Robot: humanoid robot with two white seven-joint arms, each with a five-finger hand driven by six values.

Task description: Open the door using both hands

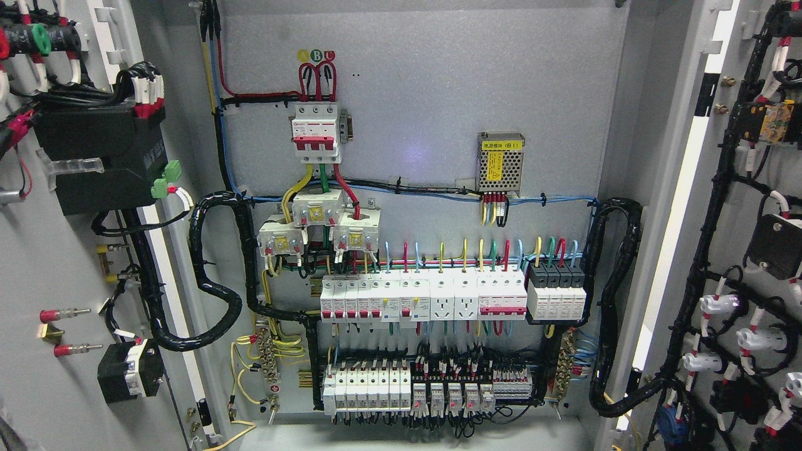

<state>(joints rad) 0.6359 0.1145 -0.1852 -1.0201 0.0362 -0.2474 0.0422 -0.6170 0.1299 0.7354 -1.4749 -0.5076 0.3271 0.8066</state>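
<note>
- Left door (pixel 37 263) and right door (pixel 739 250) of the electrical cabinet (pixel 413 94) both stand swung wide.
- Inside, breaker rows (pixel 423 299) sit below a three-pole breaker (pixel 316 133) (red, yellow, green leads).
- Neither robot hand shows, so their state cannot be told.

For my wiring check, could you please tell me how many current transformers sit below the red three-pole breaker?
3: upper middle one, lower left one, lower right one, clustered under the red three-pole breaker. None looks hidden, though cables cross them.
</note>
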